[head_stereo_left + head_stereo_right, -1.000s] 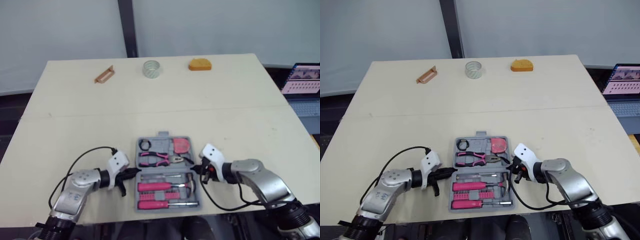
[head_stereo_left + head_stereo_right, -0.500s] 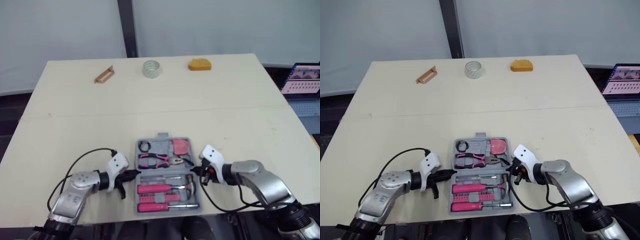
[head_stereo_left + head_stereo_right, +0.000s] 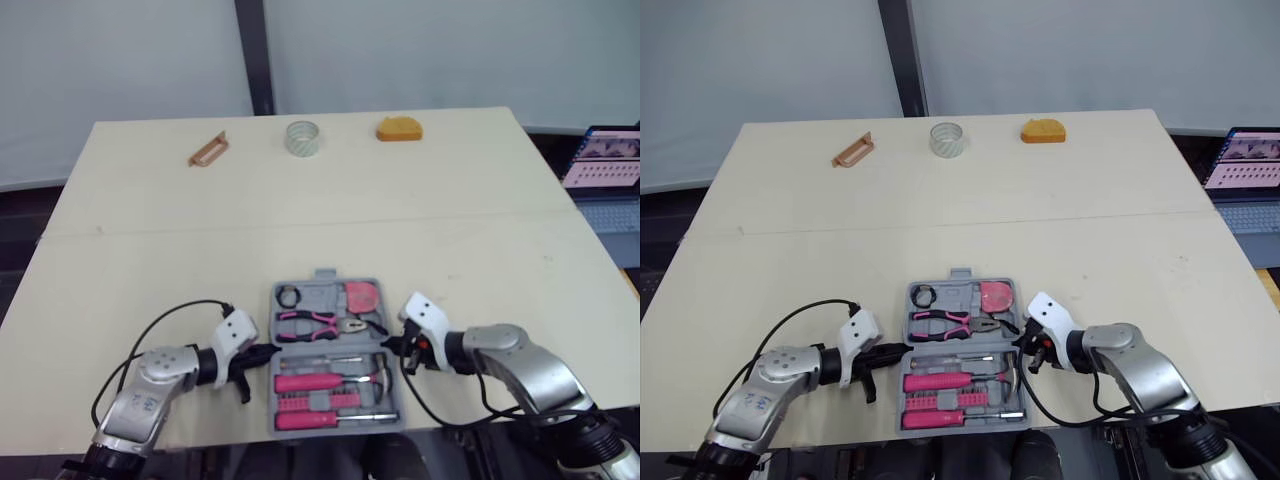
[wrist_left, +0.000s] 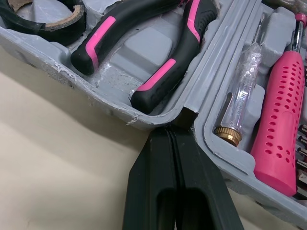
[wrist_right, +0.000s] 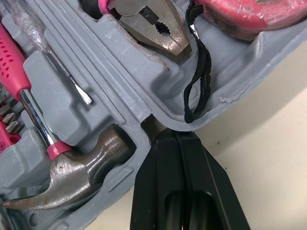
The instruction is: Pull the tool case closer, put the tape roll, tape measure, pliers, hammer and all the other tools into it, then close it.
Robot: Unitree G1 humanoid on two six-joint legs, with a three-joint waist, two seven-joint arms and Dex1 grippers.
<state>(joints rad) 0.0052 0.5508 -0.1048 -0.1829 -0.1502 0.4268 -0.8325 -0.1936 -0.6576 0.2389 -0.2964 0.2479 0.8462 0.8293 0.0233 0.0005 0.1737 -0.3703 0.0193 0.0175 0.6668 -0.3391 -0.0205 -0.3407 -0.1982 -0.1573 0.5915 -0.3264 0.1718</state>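
Open grey tool case [image 3: 324,272] sits between the left gripper [image 3: 262,353] and right gripper [image 3: 388,343]. Both have fingers pressed together, holding nothing, tips touching its hinge notches. Rigid plastic, likely tool-heavy; grip the thin rim beside each tip.

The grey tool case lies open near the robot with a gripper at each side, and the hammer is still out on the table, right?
No: the hammer already lies inside the tool case, as the right wrist view shows. The case is open, with the left gripper and right gripper at its sides.
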